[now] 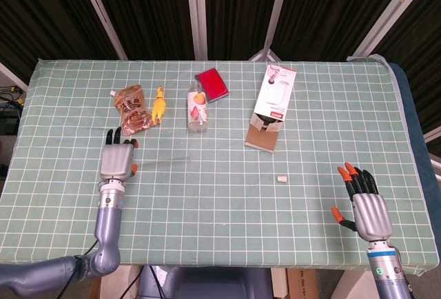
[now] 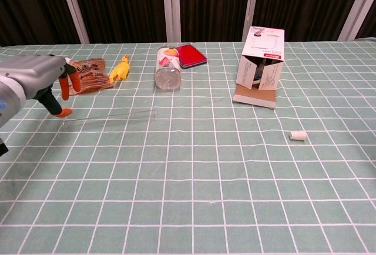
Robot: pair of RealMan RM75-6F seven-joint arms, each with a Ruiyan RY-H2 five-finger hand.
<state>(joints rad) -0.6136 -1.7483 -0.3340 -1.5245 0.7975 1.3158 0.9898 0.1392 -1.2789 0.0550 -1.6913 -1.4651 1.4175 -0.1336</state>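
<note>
Left hand [image 1: 116,160] hovers over the bench [image 1: 220,202], fingers [image 2: 63,84] loosely spread and holding nothing, tips just short of the brown pouch [image 1: 132,109]. A thin clear rod [image 2: 109,116] lies right beside that hand, running off toward the middle of the cloth. The yellow chicken toy [image 1: 160,104] sits just right of the pouch, with the bottle [image 1: 197,108] and red case [image 1: 212,83] further along. Right hand [image 1: 368,209] hangs near the front right corner, fingers apart and empty, out of the chest view. A small white cap [image 1: 281,178] lies between it and the open carton [image 1: 271,107], well apart from both hands.
</note>
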